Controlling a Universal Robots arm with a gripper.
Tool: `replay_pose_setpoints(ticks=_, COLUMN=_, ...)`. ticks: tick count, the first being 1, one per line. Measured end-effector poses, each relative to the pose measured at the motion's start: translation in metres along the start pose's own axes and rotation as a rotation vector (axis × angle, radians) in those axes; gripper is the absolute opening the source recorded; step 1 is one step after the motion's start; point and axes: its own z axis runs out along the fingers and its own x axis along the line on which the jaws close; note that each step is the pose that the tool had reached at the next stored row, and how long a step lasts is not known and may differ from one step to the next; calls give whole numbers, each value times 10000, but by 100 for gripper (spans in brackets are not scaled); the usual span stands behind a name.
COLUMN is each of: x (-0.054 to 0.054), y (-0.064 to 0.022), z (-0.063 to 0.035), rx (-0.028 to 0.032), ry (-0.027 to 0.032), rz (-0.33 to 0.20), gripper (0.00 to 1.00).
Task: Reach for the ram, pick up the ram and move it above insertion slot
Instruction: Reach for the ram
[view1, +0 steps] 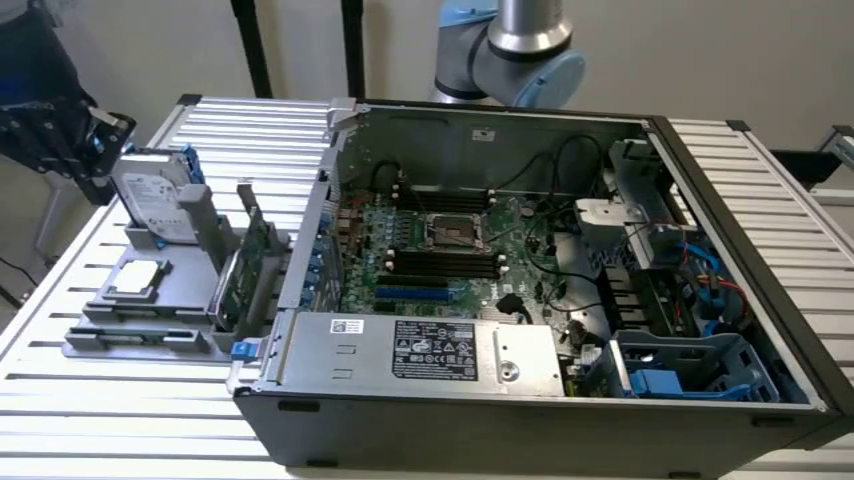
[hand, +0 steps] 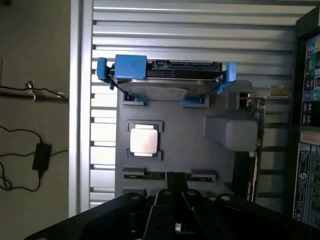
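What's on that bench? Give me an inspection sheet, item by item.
Surface: slatted metal table carrying a grey fixture tray and an open computer case.
Job's things: ram, apparently the thin strip edge-on in a tray slot; dark memory slots on the motherboard.
Clutter: hard drive upright in a blue bracket; processor chip flat; expansion card upright.
Grippers: pincer hovers over the tray at the ram's slot.
Cables: black and blue leads inside the case; black cord with adapter on the floor.
Surroundings: black posts; arm behind the case.
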Motion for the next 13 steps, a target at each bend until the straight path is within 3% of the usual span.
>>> replay_pose_setpoints(ticks=6, x=-17, y=-186, z=-8, rx=0, ry=19, rz=1, gripper=11)
replay_pose_setpoints(ticks=13, x=-103, y=-298, z=-17, rx=-3, ry=39, rz=-2, gripper=11)
